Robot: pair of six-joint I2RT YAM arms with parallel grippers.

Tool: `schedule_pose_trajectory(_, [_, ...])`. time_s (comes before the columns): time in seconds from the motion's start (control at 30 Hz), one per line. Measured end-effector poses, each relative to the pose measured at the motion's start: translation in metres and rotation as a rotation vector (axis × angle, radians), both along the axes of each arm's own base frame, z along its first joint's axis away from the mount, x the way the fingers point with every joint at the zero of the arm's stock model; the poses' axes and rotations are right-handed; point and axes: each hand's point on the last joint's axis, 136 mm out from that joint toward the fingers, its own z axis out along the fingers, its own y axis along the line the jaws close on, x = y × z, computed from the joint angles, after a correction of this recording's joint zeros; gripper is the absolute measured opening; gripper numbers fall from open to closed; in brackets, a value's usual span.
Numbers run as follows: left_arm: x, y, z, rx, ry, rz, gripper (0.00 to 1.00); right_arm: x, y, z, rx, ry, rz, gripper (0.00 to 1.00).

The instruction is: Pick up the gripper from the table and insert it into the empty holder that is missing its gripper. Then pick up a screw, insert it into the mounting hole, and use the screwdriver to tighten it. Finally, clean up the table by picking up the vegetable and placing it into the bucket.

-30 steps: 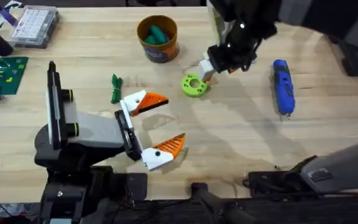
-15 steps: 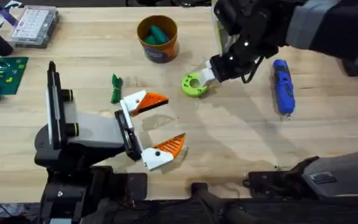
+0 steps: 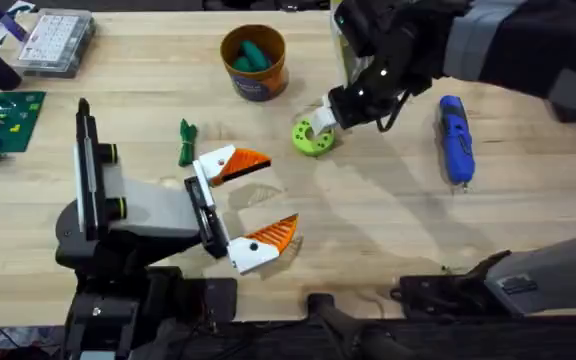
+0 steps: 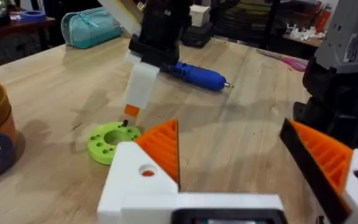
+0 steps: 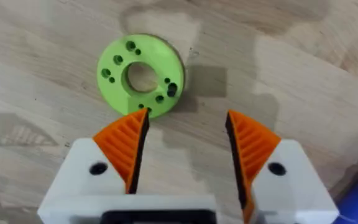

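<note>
On the pale wooden surface (image 3: 368,230), the right gripper (image 5: 185,146) hovers just above a flat lime-green plastic ring (image 3: 312,137) with small holes, its white fingers with orange ribbed pads (image 5: 126,146) spread apart and holding nothing; the ring lies just off one fingertip. The left gripper (image 3: 258,205) is held raised near the surface's centre, fingers wide open and empty. The slim dark-green leafy toy vegetable (image 3: 185,142) lies at 10 o'clock from the left gripper. The round yellow-orange bucket with a blue band (image 3: 253,62) stands at 12 o'clock, holding teal-green pieces. The bright blue pen-shaped screwdriver (image 3: 455,138) lies at 3 o'clock of the ring, well apart
</note>
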Motion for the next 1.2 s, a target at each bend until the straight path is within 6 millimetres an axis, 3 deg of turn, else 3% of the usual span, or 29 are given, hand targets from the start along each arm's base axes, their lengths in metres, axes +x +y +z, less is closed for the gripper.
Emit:
schedule_pose_trajectory(0.2, [0.000, 0.000, 0.000, 0.000, 0.000, 0.000, 0.991, -0.001, 0.005, -0.015, -0.002, 0.039, 0.024, 0.754])
schedule_pose_trajectory(0.47, [0.000, 0.000, 0.000, 0.000, 0.000, 0.000, 0.991, 0.005, 0.012, -0.017, 0.015, 0.017, 0.045, 0.754])
schedule_pose_trajectory(0.73, [0.000, 0.000, 0.000, 0.000, 0.000, 0.000, 0.991, 0.008, 0.014, -0.033, -0.016, 0.073, 0.048, 0.754])
schedule_pose_trajectory(1.2, [0.000, 0.000, 0.000, 0.000, 0.000, 0.000, 0.991, 0.010, 0.016, -0.040, -0.019, 0.084, 0.050, 0.739])
